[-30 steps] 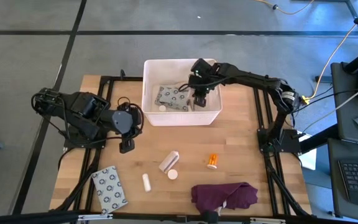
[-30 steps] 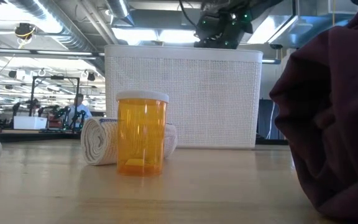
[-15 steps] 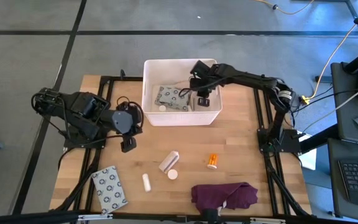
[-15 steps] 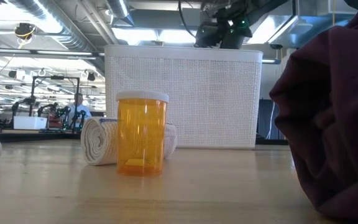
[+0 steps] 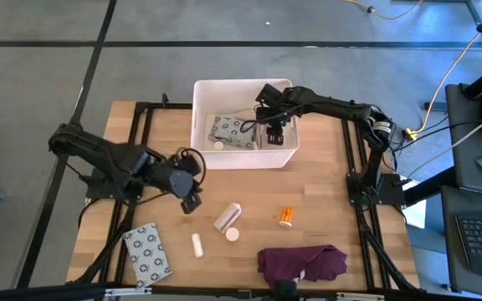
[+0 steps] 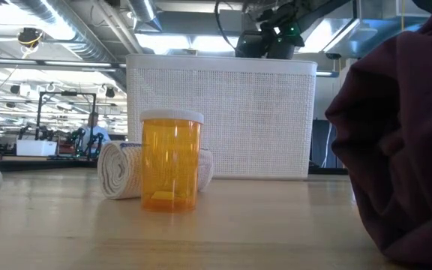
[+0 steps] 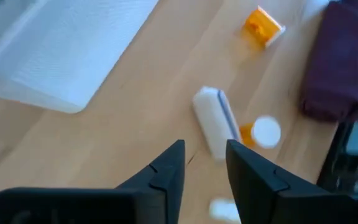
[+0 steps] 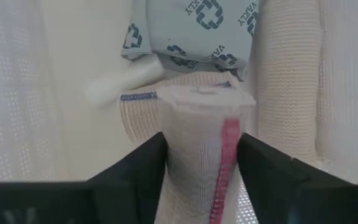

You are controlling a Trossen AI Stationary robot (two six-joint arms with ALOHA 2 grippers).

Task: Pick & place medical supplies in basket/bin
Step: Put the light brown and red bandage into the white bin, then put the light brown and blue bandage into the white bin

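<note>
The white bin (image 5: pixel 245 159) stands at the table's far middle and holds a patterned packet (image 5: pixel 228 132) and beige rolls (image 8: pixel 291 81). My right gripper (image 5: pixel 272 134) is over the bin's right half, opening around a beige roll with a red stripe (image 8: pixel 197 124). My left gripper (image 5: pixel 189 201) is open and empty above the table, left of a white roll (image 5: pixel 228 216) that lies on the wood. An orange pill bottle (image 5: pixel 286 216), a white tube (image 5: pixel 197 244), a second orange pill bottle and a second packet (image 5: pixel 147 253) are on the table. My right gripper is letting go of the striped roll between its two fingers, which point down into the bin. The roll reaches past the fingertips, and its free end (image 8: pixel 204 96) faces the packet and rolls below. Whether it rests on them, I cannot tell.
A dark purple cloth (image 5: pixel 301 262) lies at the near edge, right of centre, and fills the right of the low view (image 6: pixel 403 135). Black frame rails run along both table sides. Bare wood lies between the bin and the loose items.
My left gripper has gone toward the table's right and near edge, from beside the bin's left corner toward the white roll on the table. My right gripper has stayed over the bin.
</note>
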